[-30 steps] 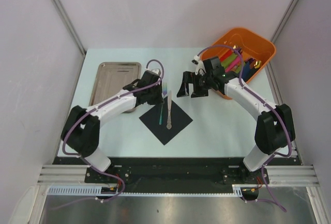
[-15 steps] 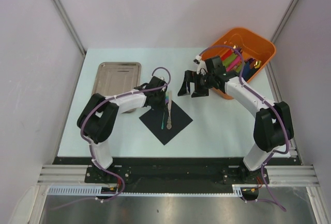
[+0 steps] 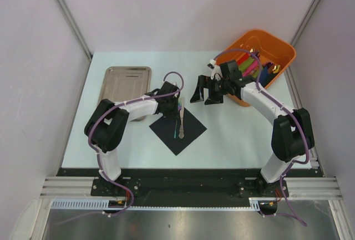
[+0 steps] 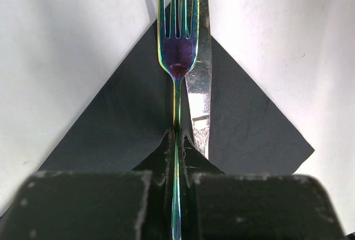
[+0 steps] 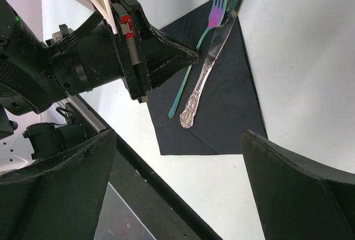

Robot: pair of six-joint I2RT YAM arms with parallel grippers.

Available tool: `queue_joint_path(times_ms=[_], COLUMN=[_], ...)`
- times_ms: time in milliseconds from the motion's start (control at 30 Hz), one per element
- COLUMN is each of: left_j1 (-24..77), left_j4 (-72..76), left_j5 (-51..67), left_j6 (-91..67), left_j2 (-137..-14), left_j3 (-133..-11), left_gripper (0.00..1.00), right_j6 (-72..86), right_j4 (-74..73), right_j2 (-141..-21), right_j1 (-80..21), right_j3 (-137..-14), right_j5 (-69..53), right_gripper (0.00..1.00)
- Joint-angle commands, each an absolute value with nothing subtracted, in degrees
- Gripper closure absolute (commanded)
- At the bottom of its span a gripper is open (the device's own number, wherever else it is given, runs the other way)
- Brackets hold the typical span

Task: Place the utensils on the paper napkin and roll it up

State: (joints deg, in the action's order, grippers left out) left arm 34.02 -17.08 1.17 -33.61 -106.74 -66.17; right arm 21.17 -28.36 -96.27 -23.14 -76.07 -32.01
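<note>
Fork (image 4: 177, 57) being laid on paper napkin (image 4: 111, 134)
Its handle is being pinched by the left gripper (image 4: 176, 146), right gripper (image 5: 177, 179) spread; it is best lowered flat beside the knife (image 4: 201, 85).

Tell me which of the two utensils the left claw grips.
The iridescent fork, its handle pinched by the left claw; the silver knife lies free beside it on the napkin.
</note>
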Motion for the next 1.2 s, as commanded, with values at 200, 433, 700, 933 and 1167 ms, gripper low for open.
queue_joint_path(times_ms=[200,433,700,933,1167], left_j1=[34.28,34.37,33.75,33.49,33.4], left_j4=[-15.73,-16.35,-17.67,-16.97,-16.96], left_j5=[0.18,-1.41,-1.58,-0.62,11.21], left_j6=[-35.24,-35.77,-34.64,-25.51,7.39], left_j2=[-107.14,-107.75,-104.96,-89.34,-65.8], left_j3=[-68.38,-68.56,-70.57,-67.25,-52.49], left_gripper=[0.97,0.85,0.62,0.17,0.0], right_j6=[21.88,21.97,21.01,15.92,12.48], right_j4=[-26.1,-25.84,-26.28,-28.47,-28.04], right_j2=[-95.63,-95.54,-95.28,-93.69,-91.76], right_j1=[-23.38,-23.47,-23.82,-23.47,-24.34], right_j3=[-75.59,-75.59,-75.59,-76.38,-73.13], right_j5=[-33.05,-33.05,-33.31,-36.9,-42.89], right_gripper=[0.0,0.0,0.0,0.0,0.0])
